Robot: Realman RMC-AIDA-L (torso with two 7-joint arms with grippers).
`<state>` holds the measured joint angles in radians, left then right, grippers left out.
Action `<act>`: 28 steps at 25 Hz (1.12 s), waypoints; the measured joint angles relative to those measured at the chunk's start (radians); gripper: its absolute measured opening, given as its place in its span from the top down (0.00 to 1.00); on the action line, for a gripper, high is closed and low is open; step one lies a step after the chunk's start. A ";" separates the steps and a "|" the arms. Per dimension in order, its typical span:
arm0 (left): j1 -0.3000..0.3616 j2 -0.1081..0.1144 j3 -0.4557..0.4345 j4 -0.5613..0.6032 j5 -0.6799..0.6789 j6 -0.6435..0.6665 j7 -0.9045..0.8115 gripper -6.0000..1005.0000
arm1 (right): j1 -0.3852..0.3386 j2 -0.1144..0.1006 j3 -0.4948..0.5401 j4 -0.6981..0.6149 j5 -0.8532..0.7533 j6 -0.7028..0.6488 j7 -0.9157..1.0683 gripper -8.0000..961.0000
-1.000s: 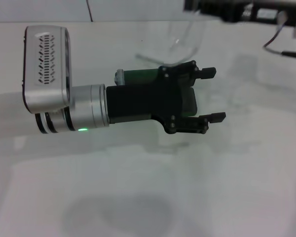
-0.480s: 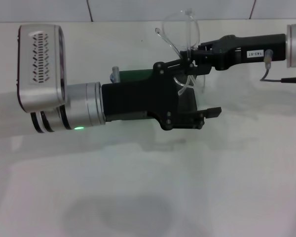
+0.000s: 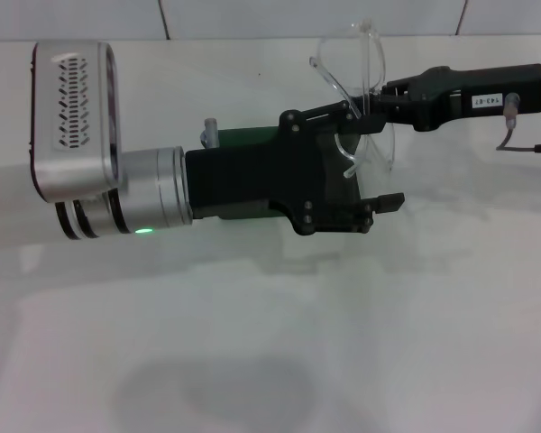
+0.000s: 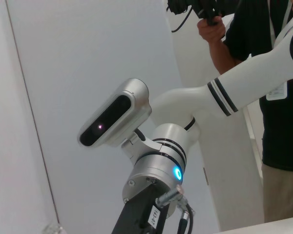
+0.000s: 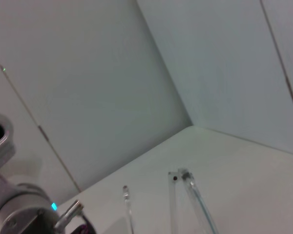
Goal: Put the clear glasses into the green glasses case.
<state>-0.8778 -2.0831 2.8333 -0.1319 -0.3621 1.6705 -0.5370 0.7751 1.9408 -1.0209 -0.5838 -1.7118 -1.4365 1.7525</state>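
Note:
The clear glasses (image 3: 353, 74) hang in the air, with my right gripper (image 3: 375, 97) shut on their frame; it reaches in from the right. Their thin clear temple arms (image 5: 188, 195) show in the right wrist view. My left gripper (image 3: 388, 161) lies level over the table's middle, fingers apart and holding nothing. Its lower fingertip (image 3: 393, 200) shows plainly; the upper one is partly in front of the glasses. The green glasses case (image 3: 245, 140) lies under the left gripper, and only a green strip and a dark edge show. The glasses are above the case's right end.
The white table (image 3: 279, 343) ends at a pale wall at the back. A cable (image 3: 523, 144) trails from the right wrist. In the left wrist view a person (image 4: 278, 97) stands behind the right arm (image 4: 161, 161).
The right gripper has come in from the upper right with the glasses to the left gripper's fingers, then slid a little to the right. The left arm has hardly moved.

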 joint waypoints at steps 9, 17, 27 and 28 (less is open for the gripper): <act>-0.004 0.002 0.000 0.000 0.000 0.000 0.000 0.19 | 0.003 0.003 -0.003 -0.025 -0.092 -0.053 -0.024 0.87; -0.010 0.002 0.005 -0.004 0.000 -0.003 0.000 0.19 | 0.005 0.003 -0.004 -0.048 -0.131 -0.081 -0.039 0.88; 0.035 0.023 0.000 -0.012 -0.046 0.069 0.006 0.19 | -0.112 0.017 0.008 -0.277 -0.127 0.020 -0.045 0.87; 0.051 0.026 0.001 -0.017 -0.070 0.084 0.006 0.19 | -0.121 0.024 0.006 -0.305 -0.129 0.032 -0.050 0.87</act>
<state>-0.8264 -2.0569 2.8338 -0.1485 -0.4323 1.7541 -0.5308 0.6543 1.9647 -1.0151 -0.8889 -1.8411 -1.4044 1.7021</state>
